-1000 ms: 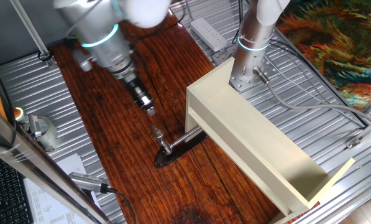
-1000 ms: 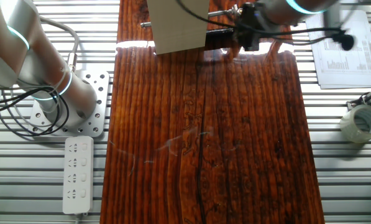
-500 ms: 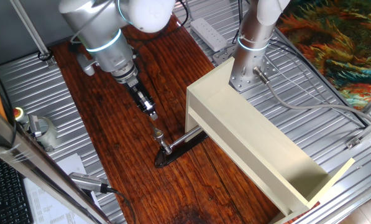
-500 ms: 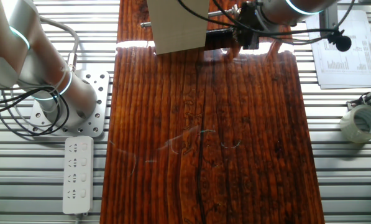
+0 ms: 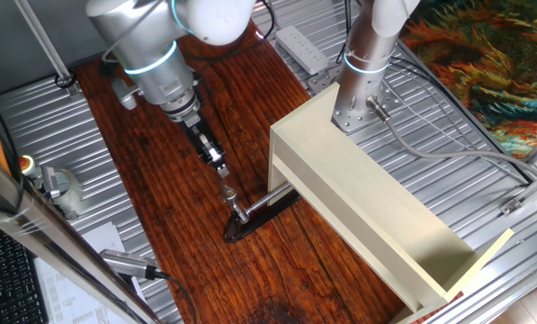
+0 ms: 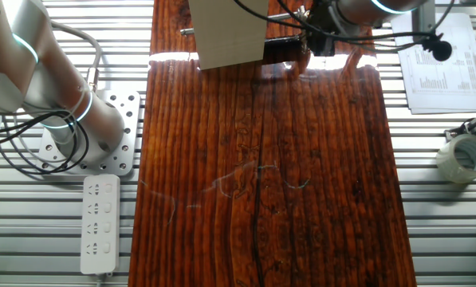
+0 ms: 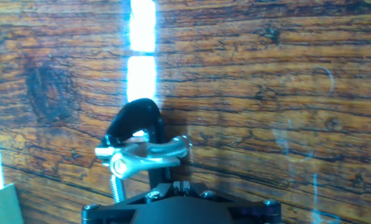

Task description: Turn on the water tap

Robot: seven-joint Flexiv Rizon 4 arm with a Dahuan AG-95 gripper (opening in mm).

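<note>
The water tap (image 5: 238,211) stands on the wooden tabletop (image 5: 160,216) on its dark base, just beside the open end of the cream box (image 5: 376,216). The claw (image 5: 221,171) hangs just above the lever, perhaps touching it; its fingers are together. Judging by this, the approach is nearly done and the turning itself is left. The box's inside is partly in view.

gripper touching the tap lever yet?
I cannot tell: in the one fixed view the gripper hangs above the water tap, with no bare wood visible between its tip and the lever.
</note>
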